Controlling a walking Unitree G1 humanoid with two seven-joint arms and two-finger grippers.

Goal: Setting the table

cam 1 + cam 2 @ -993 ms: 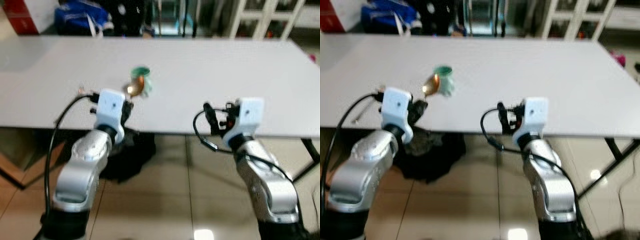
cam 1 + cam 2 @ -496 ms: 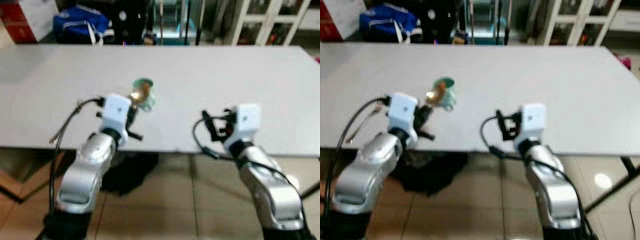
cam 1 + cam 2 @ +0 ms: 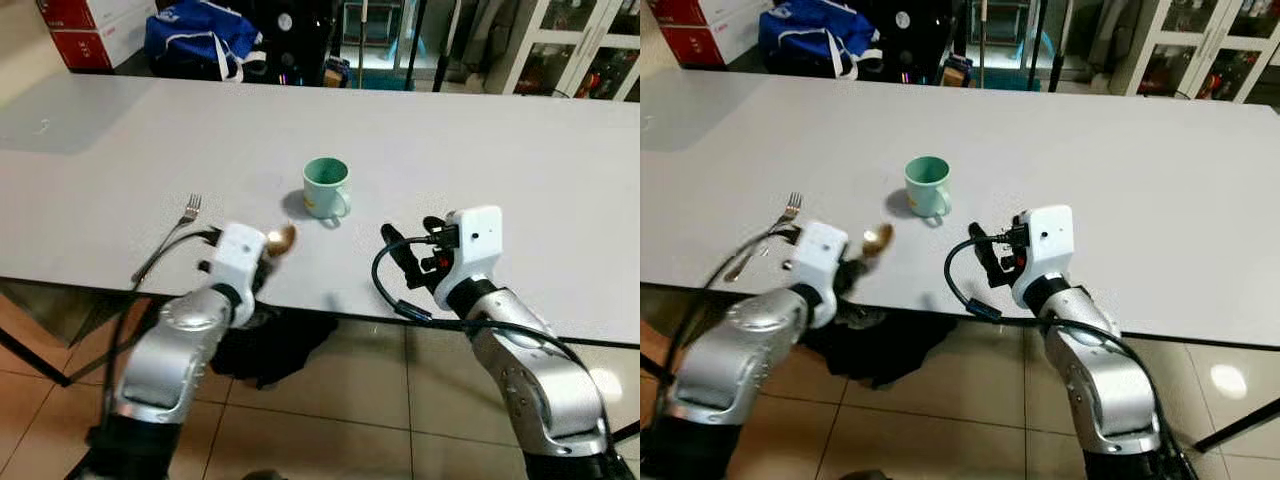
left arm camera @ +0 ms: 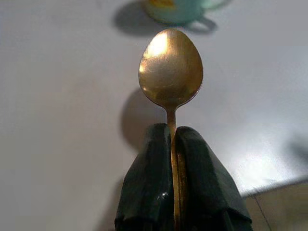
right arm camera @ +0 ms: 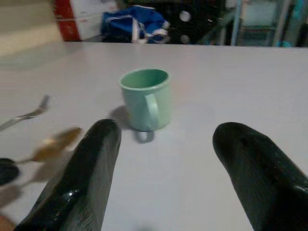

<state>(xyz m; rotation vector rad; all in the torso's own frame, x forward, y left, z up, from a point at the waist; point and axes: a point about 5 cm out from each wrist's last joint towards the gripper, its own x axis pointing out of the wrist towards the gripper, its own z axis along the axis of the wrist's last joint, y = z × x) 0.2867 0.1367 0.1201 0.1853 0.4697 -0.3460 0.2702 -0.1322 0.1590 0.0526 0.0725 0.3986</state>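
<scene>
Spoon (image 4: 170, 70) handle sits pinched between the closed fingers of our left gripper (image 4: 174, 144), its golden bowl held out over the near edge of the white table (image 3: 520, 150), short of the green mug (image 3: 325, 186). A fork (image 3: 186, 210) lies flat on the table beside our left arm (on its outer side, near the edge). Our right gripper (image 5: 168, 159) hovers low above the table with its two fingers spread wide around nothing, pointing toward the mug.
</scene>
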